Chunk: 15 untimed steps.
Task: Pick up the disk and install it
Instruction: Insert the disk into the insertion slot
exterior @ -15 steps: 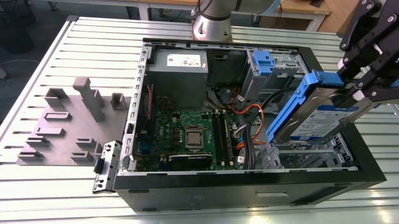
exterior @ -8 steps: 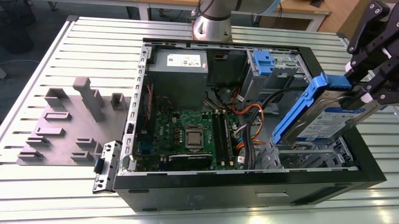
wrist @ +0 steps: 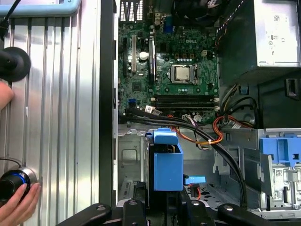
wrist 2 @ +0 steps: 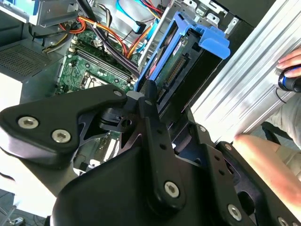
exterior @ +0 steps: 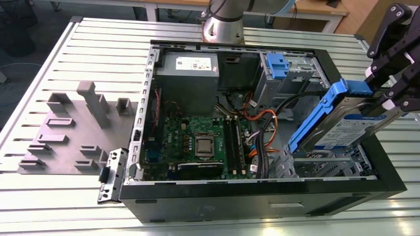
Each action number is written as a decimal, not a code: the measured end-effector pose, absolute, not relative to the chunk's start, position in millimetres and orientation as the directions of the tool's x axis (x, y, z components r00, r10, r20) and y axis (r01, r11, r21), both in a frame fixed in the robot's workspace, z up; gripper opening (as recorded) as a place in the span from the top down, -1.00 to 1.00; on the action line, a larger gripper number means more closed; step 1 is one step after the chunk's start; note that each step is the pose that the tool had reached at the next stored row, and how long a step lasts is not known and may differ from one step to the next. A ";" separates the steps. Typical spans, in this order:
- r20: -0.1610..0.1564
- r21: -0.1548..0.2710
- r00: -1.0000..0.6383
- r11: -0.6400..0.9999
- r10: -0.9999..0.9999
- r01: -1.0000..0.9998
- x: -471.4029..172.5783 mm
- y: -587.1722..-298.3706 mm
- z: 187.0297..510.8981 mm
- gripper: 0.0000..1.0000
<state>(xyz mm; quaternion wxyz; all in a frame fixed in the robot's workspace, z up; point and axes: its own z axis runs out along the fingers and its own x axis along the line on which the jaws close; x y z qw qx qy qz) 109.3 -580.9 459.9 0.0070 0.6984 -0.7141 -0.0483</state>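
Disk point(exterior: 346, 124) is clear of the tabletop point(exterior: 66, 196), carried tilted at about 3 o'clock in the exterior view. Its high end points toward 2 o'clock and its low end dips toward 8 o'clock over the open computer case point(exterior: 262, 199). Gripper point(exterior: 388, 98): jaws clamped on the disk's upper end. Judged: pick-up done, install not done. The disk hangs above the drive cage point(exterior: 321, 164) at the case's 4 o'clock corner, not seated; contact with the cage cannot be told. Clearances: side wall point(exterior: 390, 164) just beside the disk at 3 o'clock, cable bundle point(exterior: 262, 140) near at 9 o'clock, cage's sheet-metal edges directly beneath. Open room is mainly above. In the first wrist view a person's hand point(wrist: 16, 203) lies on the tabletop outside the case, well apart from the disk.
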 end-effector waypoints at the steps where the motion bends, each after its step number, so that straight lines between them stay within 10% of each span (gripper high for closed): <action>1: -0.057 0.079 -0.024 0.020 -0.998 -0.997 109.3 -580.9 459.9 0.30; 15: -0.057 0.079 -0.014 0.009 -0.998 -0.997 114.0 -579.2 451.7 0.30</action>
